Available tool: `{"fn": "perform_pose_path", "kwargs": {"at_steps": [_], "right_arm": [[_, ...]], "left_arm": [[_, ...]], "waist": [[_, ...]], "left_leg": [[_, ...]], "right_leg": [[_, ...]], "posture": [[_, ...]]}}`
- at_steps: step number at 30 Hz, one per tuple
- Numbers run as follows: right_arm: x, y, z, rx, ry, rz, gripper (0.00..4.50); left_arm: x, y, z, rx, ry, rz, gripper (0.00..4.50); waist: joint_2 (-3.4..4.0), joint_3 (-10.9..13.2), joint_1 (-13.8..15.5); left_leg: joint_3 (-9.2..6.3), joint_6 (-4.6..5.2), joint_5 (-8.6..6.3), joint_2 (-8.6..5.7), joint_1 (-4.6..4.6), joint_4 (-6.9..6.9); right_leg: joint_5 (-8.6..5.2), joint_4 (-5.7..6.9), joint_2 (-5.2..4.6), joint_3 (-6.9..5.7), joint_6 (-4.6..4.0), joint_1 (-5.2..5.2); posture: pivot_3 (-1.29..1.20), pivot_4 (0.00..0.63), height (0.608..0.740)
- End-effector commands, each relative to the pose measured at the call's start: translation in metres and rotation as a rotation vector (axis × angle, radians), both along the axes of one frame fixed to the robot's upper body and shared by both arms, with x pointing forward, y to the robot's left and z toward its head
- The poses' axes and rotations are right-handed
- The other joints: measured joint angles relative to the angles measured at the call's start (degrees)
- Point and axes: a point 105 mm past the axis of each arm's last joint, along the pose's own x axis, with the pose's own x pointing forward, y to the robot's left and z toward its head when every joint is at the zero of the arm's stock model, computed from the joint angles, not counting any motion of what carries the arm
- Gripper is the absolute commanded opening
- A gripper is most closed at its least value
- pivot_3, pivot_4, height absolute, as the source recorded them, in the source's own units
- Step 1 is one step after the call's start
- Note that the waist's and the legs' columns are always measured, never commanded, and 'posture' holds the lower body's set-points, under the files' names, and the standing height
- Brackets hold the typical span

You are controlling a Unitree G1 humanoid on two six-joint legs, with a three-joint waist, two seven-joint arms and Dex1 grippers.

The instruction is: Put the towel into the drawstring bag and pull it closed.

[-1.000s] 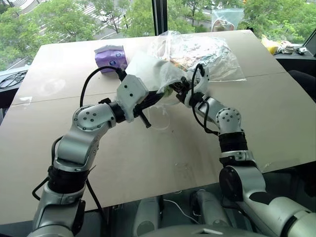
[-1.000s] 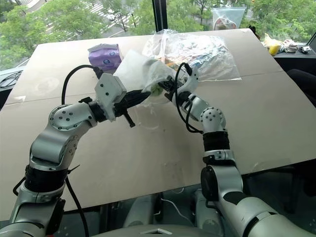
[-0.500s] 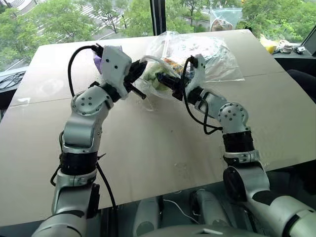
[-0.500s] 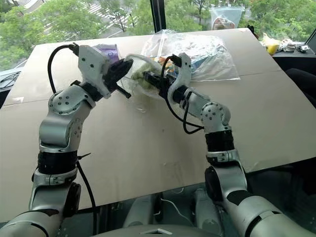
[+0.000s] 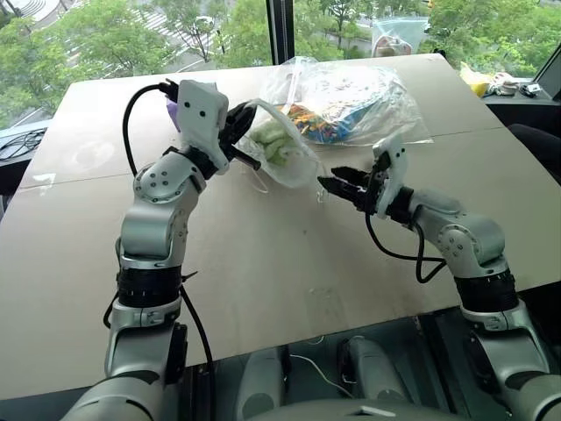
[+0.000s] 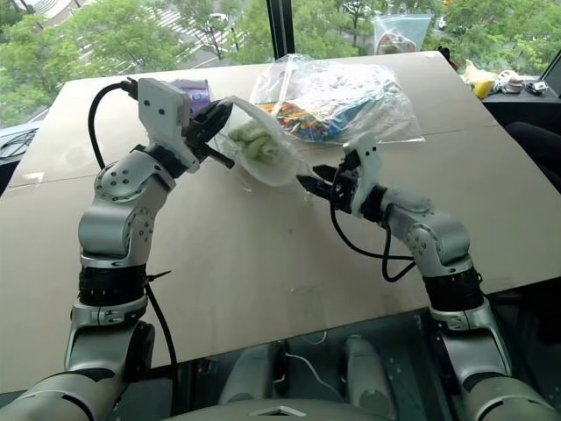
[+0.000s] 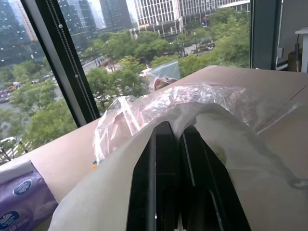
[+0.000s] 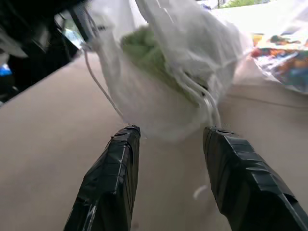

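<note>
The drawstring bag (image 5: 279, 153) is held aloft, pinched in the left tool (image 5: 244, 132), so the towel (image 5: 270, 140) settles inside; the right tool (image 5: 337, 185) is spread, empty, near the cords.

bright, even daylight comes through the windows (image 5: 219, 26) behind the table (image 5: 263, 263) (shadows there are soft and faint). the clear bag (image 5: 351, 88) glints. the right wrist view is blurred beyond its sharp near fingers (image 8: 113, 183).
</note>
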Motion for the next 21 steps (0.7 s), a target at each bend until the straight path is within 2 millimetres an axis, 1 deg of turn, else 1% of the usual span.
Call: {"fn": "perform_pose_path", "kwargs": {"at_steps": [1, 3, 6, 8, 12, 15, 16, 18, 21], "right_arm": [[0.013, 0.002, -0.009, -0.148, -0.128, -0.056, 2.23], [0.018, 0.004, -0.015, -0.159, -0.131, -0.076, 2.23], [0.023, 0.013, -0.015, -0.077, -0.089, -0.094, 2.23], [0.027, 0.016, -0.019, -0.073, -0.079, -0.106, 2.23], [0.03, 0.027, -0.013, 0.037, -0.048, -0.106, 2.23], [0.036, 0.028, -0.015, 0.039, -0.03, -0.125, 2.23], [0.037, 0.027, -0.016, 0.039, -0.025, -0.136, 2.01], [0.037, 0.027, -0.015, 0.034, -0.026, -0.123, 1.26], [0.038, 0.023, -0.008, 0.04, -0.037, -0.122, 0.02]], "left_arm": [[-0.003, 0.0, 0.016, -0.013, -0.055, -0.003, 0.0], [-0.003, 0.0, 0.016, -0.011, -0.054, -0.003, 0.0], [-0.003, 0.001, 0.016, -0.008, -0.054, -0.001, 0.0], [-0.004, 0.001, 0.016, -0.006, -0.054, 0.001, 0.0], [-0.004, 0.001, 0.016, -0.004, -0.055, 0.004, 0.0], [-0.004, 0.002, 0.015, -0.005, -0.054, 0.01, 0.0], [-0.004, 0.003, 0.015, -0.005, -0.053, 0.012, 0.0], [-0.004, 0.005, 0.014, -0.008, -0.052, 0.019, 0.0], [-0.003, 0.007, 0.012, -0.016, -0.04, 0.023, 0.0]], "waist": [[0.0, 0.0, 0.01], [-0.01, 0.0, 0.05], [-0.02, 0.01, 0.05], [-0.02, 0.01, 0.08], [-0.02, 0.01, 0.2], [-0.02, 0.01, 0.17], [-0.01, 0.01, 0.13], [-0.01, 0.01, 0.12], [-0.01, 0.01, 0.12]], "left_leg": [[-0.01, 0.0, 0.0, 0.0, 0.0, 0.04], [-0.03, 0.0, 0.0, 0.01, -0.01, 0.17], [0.0, 0.0, 0.0, 0.02, -0.02, 0.28], [0.01, 0.0, 0.0, 0.02, -0.02, 0.29], [0.01, 0.0, 0.0, 0.02, -0.03, 0.29], [0.02, -0.01, 0.0, 0.01, -0.04, 0.29], [0.03, -0.01, 0.0, 0.01, -0.04, 0.29], [0.04, 0.0, 0.0, 0.01, -0.03, 0.3], [0.03, -0.01, 0.0, 0.01, -0.03, 0.3]], "right_leg": [[0.0, 0.04, 0.01, 0.0, 0.0, 0.0], [-0.01, 0.12, 0.02, 0.0, 0.02, 0.01], [0.0, 0.18, 0.01, 0.03, 0.03, 0.02], [0.01, 0.2, 0.01, 0.05, 0.02, 0.02], [0.06, 0.2, 0.0, 0.04, -0.08, 0.02], [0.11, 0.19, -0.02, 0.04, -0.16, 0.02], [0.11, 0.19, -0.02, 0.05, -0.16, 0.02], [0.12, 0.2, -0.02, 0.05, -0.17, 0.02], [0.12, 0.21, -0.01, 0.05, -0.17, 0.02]], "posture": [[0.0, 0.15, 0.74], [0.0, 0.15, 0.74], [0.0, 0.15, 0.74], [0.0, 0.15, 0.74], [0.0, 0.15, 0.74], [0.0, 0.15, 0.74], [0.0, 0.15, 0.74], [0.0, 0.15, 0.74], [0.0, 0.15, 0.74]]}}
